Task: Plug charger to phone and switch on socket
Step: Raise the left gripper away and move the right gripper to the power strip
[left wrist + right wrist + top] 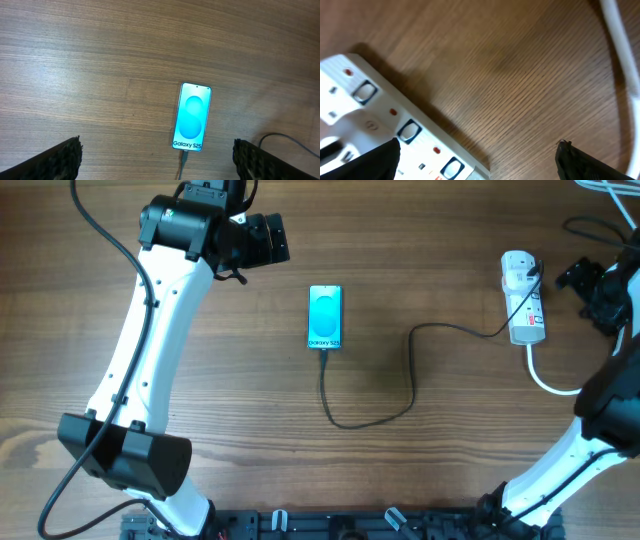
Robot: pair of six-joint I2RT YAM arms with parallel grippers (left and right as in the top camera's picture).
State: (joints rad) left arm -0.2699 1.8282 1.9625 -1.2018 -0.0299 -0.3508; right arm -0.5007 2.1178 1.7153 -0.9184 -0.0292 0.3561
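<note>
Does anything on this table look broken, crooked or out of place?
Nothing stands out. The phone lies flat and straight, the charger loops loosely from its lower end to the socket, and nothing looks damaged.

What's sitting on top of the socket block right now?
A white plug sits on the socket's far end, with the charger cable leaving it. Rocker switches with red marks show alongside. Whatever lies beneath the plug is covered.

right claw (pixel 479 152), spread wide, hangs over bare table beside the socket (pixel 375 117) near a white lead (pixel 621 55).
</note>
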